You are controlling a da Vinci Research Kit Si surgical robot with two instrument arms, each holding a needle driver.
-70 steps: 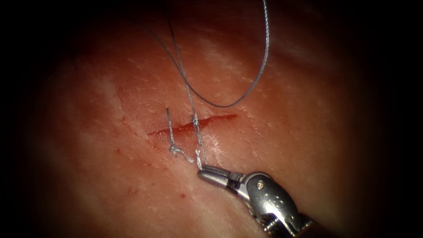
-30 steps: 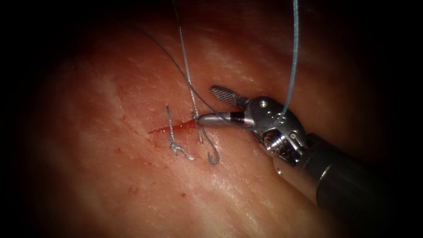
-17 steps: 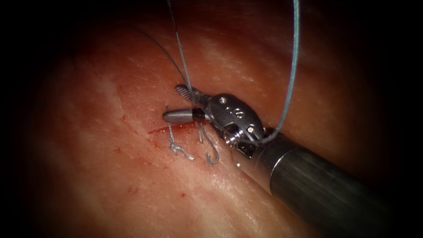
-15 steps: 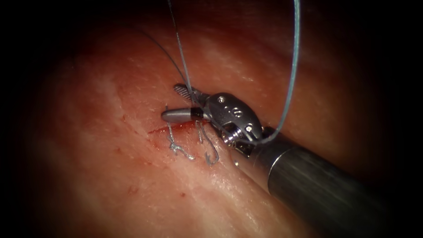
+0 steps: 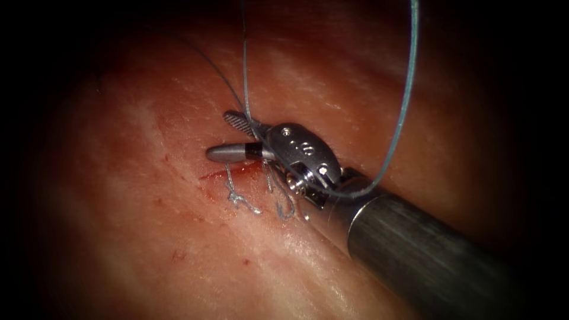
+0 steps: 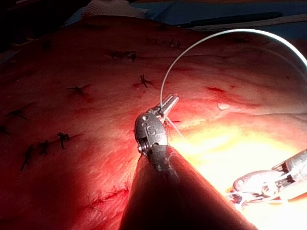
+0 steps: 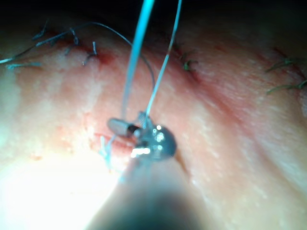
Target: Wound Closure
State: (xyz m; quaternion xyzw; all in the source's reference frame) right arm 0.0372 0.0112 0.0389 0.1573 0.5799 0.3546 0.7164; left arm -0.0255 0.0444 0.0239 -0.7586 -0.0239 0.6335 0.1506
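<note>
The right tool (image 5: 228, 137) reaches in from the near right and lies across the right part of the cut (image 5: 220, 173), its shaft covering that end. Its jaws are open, pointing left just above the cut and gripping nothing. A strand of the thread (image 5: 244, 65) comes down from the far side and passes between the two jaws close to their hinge. A second length of thread curves down on the right and wraps around the tool's wrist. The right wrist view shows the same: the right tool (image 7: 127, 122) spread open over the cut with the strand running into the gap. Near the cut's left end a finished knot (image 5: 237, 200) with short cut ends lies on the tissue (image 5: 148, 249), and just right of it a small hooked thread tail (image 5: 286, 208) lies beside the tool. Red fluid (image 5: 246, 170) fills the cut. In the left wrist view the left tool (image 6: 169, 103) is at the edge of the brightly lit area, its jaws closed on the thread, which arcs away to the right.
</note>
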